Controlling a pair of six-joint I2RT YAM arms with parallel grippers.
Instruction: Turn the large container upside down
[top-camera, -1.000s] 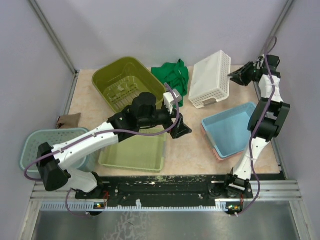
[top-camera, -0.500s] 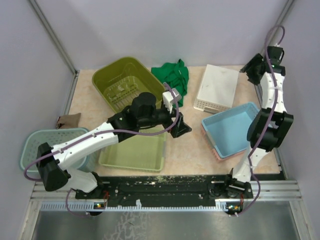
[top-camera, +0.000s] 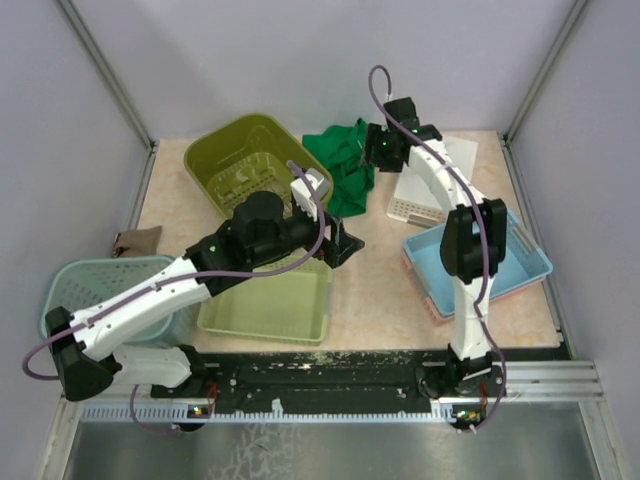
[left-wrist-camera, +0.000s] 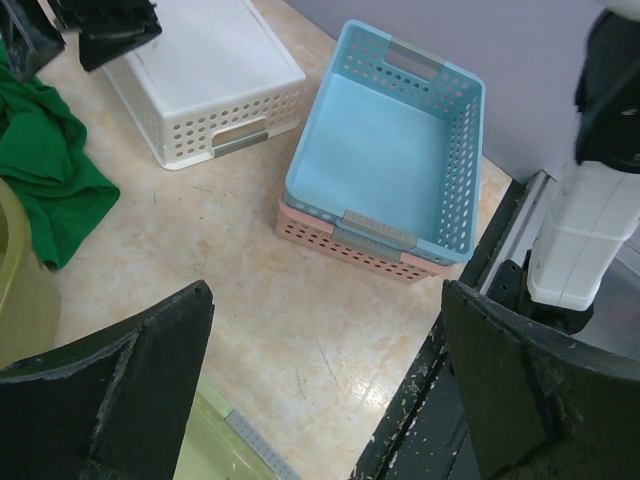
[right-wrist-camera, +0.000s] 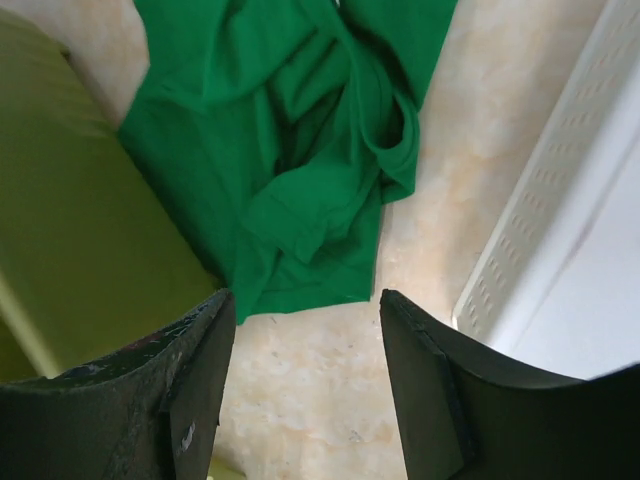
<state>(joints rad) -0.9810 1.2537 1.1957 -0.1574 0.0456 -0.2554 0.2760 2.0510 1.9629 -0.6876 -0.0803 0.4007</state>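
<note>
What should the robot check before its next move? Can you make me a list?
1. White basket bottom up: ok, its solid bottom faces up and its rim is on the table.
2. Right gripper empty: ok, open with nothing in it.
3. Right gripper clear of the green cloth: ok, it hangs over the cloth without touching it.
4. Left gripper empty: ok, wide open above the table.
5. White basket apart from the blue basket: ok, bare table lies between them.

The left arm (top-camera: 150, 295) and right arm (top-camera: 440, 180) are white-shelled with black joints. A purple cable (top-camera: 371, 85) loops along each. The black fingers (left-wrist-camera: 130, 380) look chipped at the edges, possibly worn paint.
</note>
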